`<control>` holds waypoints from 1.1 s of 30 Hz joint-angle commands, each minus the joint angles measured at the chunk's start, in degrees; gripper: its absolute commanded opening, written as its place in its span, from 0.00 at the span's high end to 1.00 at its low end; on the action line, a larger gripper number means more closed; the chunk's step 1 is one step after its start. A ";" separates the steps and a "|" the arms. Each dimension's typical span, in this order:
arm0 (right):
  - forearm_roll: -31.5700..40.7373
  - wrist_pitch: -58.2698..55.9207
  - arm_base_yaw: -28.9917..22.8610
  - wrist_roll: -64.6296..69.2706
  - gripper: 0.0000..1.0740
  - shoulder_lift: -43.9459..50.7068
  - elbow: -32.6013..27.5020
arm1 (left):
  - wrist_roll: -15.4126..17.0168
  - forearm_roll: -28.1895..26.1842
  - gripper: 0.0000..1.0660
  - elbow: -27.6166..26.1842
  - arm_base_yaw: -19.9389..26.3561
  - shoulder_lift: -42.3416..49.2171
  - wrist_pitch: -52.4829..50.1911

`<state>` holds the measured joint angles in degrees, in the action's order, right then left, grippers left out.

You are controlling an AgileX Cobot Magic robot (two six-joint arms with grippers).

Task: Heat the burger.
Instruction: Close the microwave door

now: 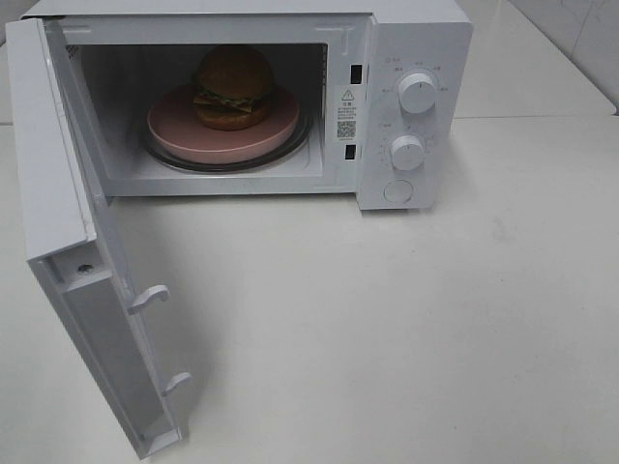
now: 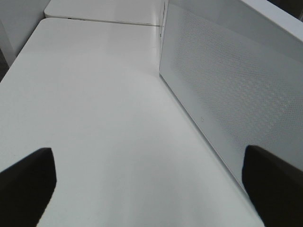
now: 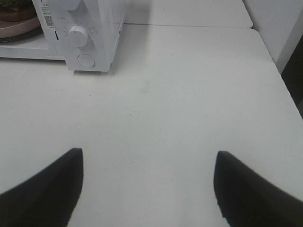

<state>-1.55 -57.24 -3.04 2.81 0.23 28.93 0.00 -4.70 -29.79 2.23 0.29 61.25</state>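
Loading looks done. At the left the microwave door point(image 1: 87, 290) hangs fully open, and inside the cavity the burger point(image 1: 233, 87) sits on the pink plate point(image 1: 193, 130), which rests on the glass turntable point(image 1: 227, 162). Closing the door and setting the dials point(image 1: 417, 92) are left. The left gripper point(image 2: 147, 161) and right gripper point(image 3: 149, 156) are spread wide and empty.
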 commanded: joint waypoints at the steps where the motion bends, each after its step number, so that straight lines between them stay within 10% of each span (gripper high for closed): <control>1: -0.11 0.29 0.34 -0.86 0.30 1.60 -0.34 | 0.00 0.11 0.06 0.06 -0.06 0.80 0.11; 19: -0.11 0.29 0.34 -0.86 0.30 1.60 -0.34 | 0.00 -0.74 0.12 -1.49 -0.06 -5.61 -5.10; 33: -0.11 0.29 0.34 -0.86 0.30 1.60 -0.34 | 0.00 1.26 0.97 1.43 -0.06 -19.71 -18.91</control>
<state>-1.55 -57.24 -3.04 2.81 0.23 28.93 0.00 -4.13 -29.11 2.23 -17.88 46.18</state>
